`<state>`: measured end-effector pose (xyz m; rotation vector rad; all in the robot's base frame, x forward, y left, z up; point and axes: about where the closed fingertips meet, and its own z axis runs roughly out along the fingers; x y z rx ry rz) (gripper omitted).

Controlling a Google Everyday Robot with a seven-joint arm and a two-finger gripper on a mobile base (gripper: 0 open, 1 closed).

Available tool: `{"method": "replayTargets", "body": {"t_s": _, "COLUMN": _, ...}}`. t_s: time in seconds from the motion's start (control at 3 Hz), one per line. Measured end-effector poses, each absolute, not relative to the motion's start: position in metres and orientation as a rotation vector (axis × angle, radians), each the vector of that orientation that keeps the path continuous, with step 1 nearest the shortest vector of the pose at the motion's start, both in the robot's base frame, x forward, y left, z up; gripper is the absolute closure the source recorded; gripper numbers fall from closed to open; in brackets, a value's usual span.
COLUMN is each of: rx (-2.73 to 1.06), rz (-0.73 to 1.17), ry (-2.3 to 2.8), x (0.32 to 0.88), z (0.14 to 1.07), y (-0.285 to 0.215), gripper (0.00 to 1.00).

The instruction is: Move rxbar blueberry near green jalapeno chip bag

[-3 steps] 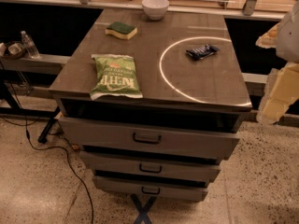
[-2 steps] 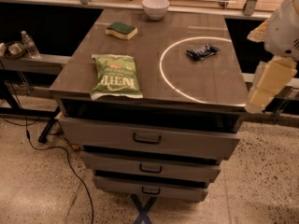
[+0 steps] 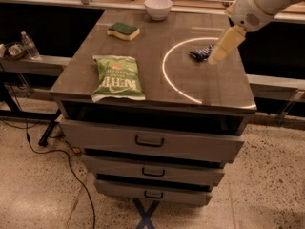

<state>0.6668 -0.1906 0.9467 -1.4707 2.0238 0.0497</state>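
Camera view looked down on a grey-brown wood-grain bench [image 3: 228, 94] with three grey drawers [image 3: 150, 141] beneath it. A crinkly light green jalapeno chip bag [image 3: 117, 78] with white block lettering lay flat by the bench's front left edge. Well to the right of that bag and farther back, the small flat rxbar blueberry [image 3: 199, 53] in its dark navy wrapper lay on the bench, inside a thin white ring of light [image 3: 164, 75]. The robot's cream-coloured hand [image 3: 217, 56] hung to the right of the bag, its tip at the bar's right end and overlapping it in view. They did not touch; whether the hand was wide or narrow could not be told. Behind the bag sat a green-topped yellow sponge [image 3: 123, 30]. Farther back and right of the bag stood a round white bowl [image 3: 158, 7].
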Motion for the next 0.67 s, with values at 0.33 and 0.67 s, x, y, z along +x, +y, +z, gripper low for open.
{"method": "replayTargets", "body": {"t_s": 0.33, "rx": -1.308, "rz": 0.125, "ry": 2.023, "x": 0.742, "z": 0.923, "y": -0.188, "gripper": 0.0}}
{"method": "replayTargets", "body": {"t_s": 0.67, "rx": -1.197, "rz": 0.141, "ry": 2.07, "x": 0.775, "z": 0.897, "y": -0.194, "gripper": 0.0}}
